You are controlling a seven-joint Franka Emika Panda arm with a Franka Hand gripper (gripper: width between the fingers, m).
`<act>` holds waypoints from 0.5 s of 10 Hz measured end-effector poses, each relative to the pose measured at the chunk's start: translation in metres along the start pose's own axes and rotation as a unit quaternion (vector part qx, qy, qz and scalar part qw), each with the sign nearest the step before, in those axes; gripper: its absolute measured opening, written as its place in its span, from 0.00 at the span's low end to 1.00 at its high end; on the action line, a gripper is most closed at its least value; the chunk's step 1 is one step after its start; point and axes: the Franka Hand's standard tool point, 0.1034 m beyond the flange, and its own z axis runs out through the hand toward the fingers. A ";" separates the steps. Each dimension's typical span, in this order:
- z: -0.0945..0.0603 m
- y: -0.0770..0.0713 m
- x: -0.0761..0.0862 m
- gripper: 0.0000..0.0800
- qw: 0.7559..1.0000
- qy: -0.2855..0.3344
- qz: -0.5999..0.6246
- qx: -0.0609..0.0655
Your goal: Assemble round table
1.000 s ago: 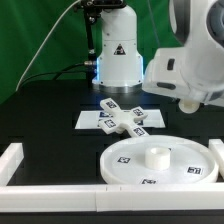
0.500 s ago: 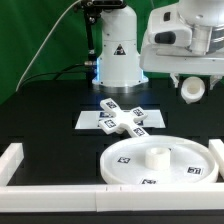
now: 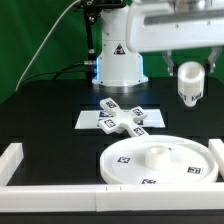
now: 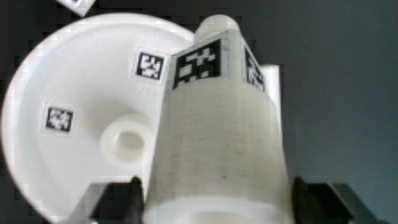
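Turning cylinder point(image 3: 188, 84): tilted a second ago, it now hangs upright over the table at the exterior view's right, which looks ready for seating.
Gripper point(image 3: 189, 68): clamped on the cylinder's upper end.
Round disc point(image 3: 112, 168): lies flat below, apart from the cylinder, hub bare.

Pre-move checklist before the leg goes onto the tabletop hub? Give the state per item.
1. Cylinder clamped in gripper: ok, pinched from both sides in the wrist view.
2. Cylinder upright: ok, near vertical in the exterior view.
3. Disc flat on the table, hub up and uncovered: ok.
4. Cylinder lined up over the hub: not ok, it hangs above and toward the exterior view's right of it.
5. Flat-armed piece out of the way: ok, it lies on the marker board, apart from the disc.
6. Fit of cylinder end to hub: cannot tell.
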 end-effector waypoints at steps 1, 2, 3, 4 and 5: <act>-0.007 -0.001 0.005 0.50 0.999 0.042 0.002 0.000; -0.005 -0.003 0.006 0.50 0.996 0.086 -0.001 0.004; -0.002 -0.003 0.005 0.50 0.994 0.112 -0.003 0.006; -0.003 -0.003 0.008 0.50 0.990 0.142 -0.005 0.008; -0.001 0.003 0.012 0.50 0.981 0.191 -0.028 0.004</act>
